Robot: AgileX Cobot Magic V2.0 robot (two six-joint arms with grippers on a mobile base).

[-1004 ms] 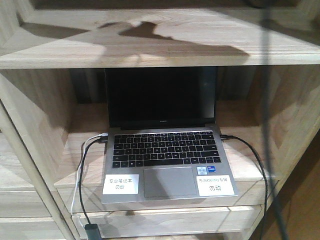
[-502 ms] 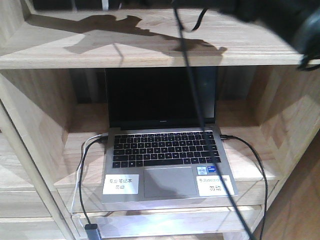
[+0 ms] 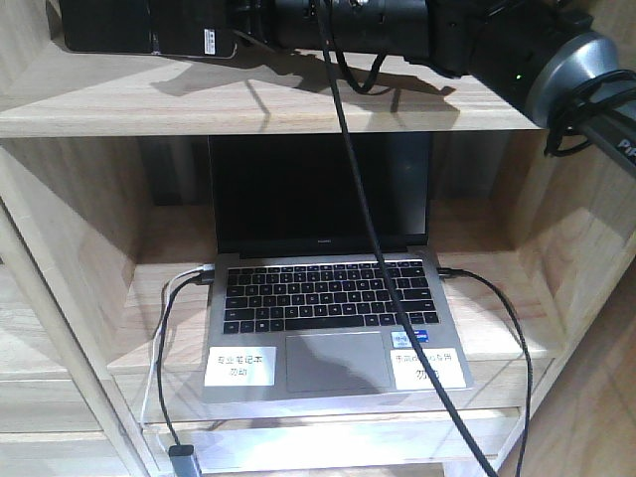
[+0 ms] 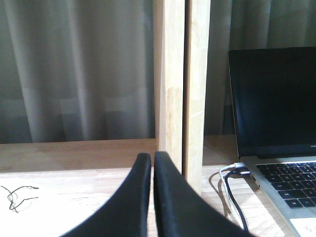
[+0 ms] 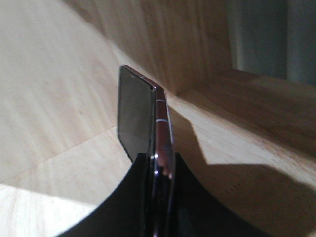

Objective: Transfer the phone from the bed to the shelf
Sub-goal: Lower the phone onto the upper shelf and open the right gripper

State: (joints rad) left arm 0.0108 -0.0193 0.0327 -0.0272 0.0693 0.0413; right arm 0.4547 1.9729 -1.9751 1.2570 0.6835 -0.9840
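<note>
One phone clamped edgewise in right gripper, above shelf top board; laptop in compartment below. Left gripper closed, empty.

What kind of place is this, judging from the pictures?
Probably a furnished room at home or a mock-up of one: a pale wooden shelf holds an open laptop bearing printed labels, and grey curtains hang behind. The right hand holds a phone over the shelf board.
</note>
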